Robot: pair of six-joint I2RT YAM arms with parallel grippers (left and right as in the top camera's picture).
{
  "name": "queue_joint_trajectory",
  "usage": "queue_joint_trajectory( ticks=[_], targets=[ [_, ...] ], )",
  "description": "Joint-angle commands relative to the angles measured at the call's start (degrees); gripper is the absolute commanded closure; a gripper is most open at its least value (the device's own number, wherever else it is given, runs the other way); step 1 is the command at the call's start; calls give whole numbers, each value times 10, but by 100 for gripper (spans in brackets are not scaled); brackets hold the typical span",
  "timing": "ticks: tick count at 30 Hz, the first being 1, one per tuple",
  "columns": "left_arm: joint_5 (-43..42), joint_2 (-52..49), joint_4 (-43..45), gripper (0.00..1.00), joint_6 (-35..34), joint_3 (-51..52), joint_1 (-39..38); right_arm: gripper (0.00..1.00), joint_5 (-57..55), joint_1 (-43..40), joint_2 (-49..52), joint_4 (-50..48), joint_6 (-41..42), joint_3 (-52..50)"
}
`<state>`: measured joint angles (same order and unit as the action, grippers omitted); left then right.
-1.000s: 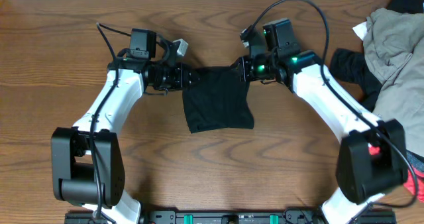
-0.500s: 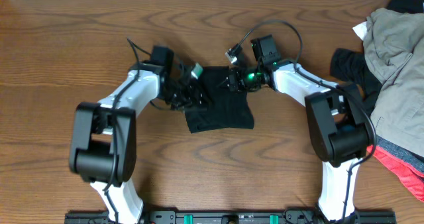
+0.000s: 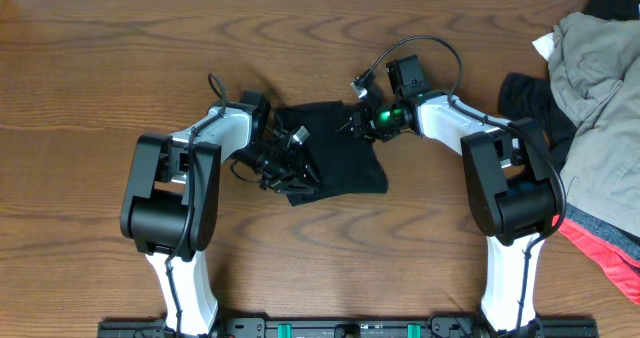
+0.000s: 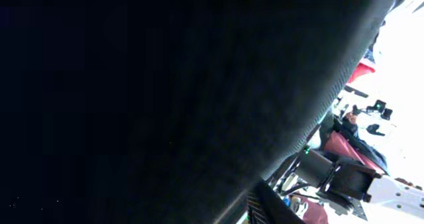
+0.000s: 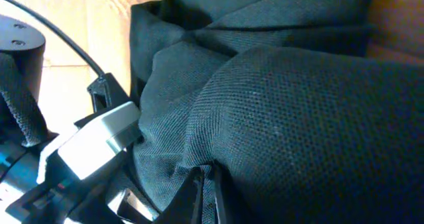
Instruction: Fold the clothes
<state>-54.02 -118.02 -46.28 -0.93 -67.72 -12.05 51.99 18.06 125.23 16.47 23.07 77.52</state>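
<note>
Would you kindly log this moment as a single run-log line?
stage: folding | black shirt: bunched mid-table | right gripper: pinching shirt edge | left gripper: on shirt, grip unclear | clothes pile: far right

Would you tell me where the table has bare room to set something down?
Bare wood: the table left of the left arm, and the near strip below the black shirt, between both arms. Crowded: the centre and the clothes heap at right.
</note>
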Motion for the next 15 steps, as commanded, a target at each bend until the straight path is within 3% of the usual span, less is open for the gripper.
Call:
queue_joint_trajectory(
  ticks=[1,7,15],
  targets=[
    [44,-28,-18,65,-10,28,-1,89,-42,-5,8,7,7,5],
    [81,-28,-62,54,-10,28,0,81,-173,-13,8,53,2,5],
    [124,-28,-88,48,-10,28,38,64,-148,-44,8,62,-23,5]
  ],
)
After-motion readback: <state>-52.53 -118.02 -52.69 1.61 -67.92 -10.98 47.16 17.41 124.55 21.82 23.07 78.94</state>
